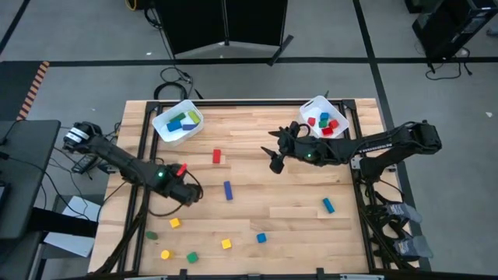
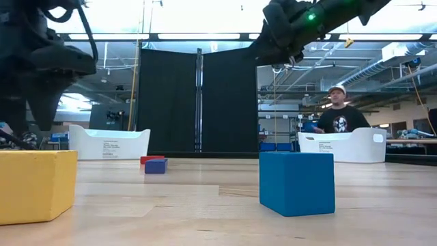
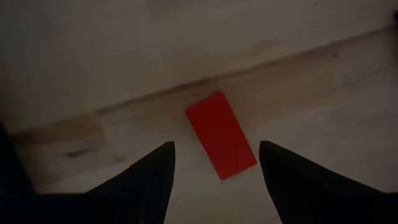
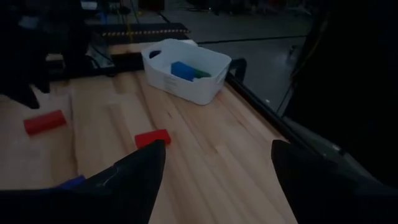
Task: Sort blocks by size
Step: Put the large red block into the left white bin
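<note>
2 dark, near-black jointed arms are showing a small green light each. The left gripper (image 3: pixel 214 180) and right gripper (image 4: pixel 214 171) are ending in tapered black fingers (image 3: pixel 149 180). Black cables are trailing from the left arm's base.

You had two white bins on the wooden table (image 1: pixel 296 210): left bin (image 1: pixel 166 131) and right bin (image 1: pixel 309 106) at its far edge; a person (image 2: pixel 339 117) stood beyond it.
</note>
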You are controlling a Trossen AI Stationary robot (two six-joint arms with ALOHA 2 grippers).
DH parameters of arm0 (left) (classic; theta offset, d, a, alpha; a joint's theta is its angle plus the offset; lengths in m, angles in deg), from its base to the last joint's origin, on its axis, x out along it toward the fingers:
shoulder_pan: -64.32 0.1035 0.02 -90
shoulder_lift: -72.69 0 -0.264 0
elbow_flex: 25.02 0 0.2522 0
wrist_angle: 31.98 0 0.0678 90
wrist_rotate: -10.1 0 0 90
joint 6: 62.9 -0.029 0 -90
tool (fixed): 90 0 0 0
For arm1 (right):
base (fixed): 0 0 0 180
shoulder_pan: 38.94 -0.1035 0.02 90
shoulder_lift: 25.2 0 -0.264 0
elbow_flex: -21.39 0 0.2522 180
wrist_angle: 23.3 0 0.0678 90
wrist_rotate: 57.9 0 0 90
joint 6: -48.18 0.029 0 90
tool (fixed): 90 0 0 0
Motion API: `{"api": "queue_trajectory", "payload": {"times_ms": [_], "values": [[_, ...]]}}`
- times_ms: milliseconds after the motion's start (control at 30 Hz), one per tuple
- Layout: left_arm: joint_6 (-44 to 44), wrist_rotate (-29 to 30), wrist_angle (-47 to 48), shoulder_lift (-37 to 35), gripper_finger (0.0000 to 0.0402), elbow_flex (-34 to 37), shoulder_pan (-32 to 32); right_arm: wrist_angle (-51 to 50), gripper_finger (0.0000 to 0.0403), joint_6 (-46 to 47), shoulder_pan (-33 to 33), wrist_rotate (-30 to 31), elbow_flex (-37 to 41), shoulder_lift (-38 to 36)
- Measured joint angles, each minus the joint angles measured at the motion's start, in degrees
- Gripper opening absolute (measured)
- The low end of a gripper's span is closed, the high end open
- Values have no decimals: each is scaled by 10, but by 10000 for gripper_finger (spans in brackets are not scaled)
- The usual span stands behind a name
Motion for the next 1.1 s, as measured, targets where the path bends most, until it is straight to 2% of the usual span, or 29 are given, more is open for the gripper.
{"api": "queue_trajectory", "payload": {"times_ms": [267,500,733,833,1000,1100], "values": [[68,3,-47,69,242,15,-31,6,297,-17,-6,0,0,0],[69,14,-99,136,242,15,-31,19,291,-18,-10,0,0,0],[60,23,-105,157,237,13,-32,31,288,-23,-17,0,0,0],[45,27,-108,156,214,14,-32,31,288,-23,-17,0,0,0],[7,36,-112,157,133,14,-32,31,287,-23,-16,0,0,0],[-26,45,-114,157,135,14,-32,31,284,-23,-17,0,0,0]]}}
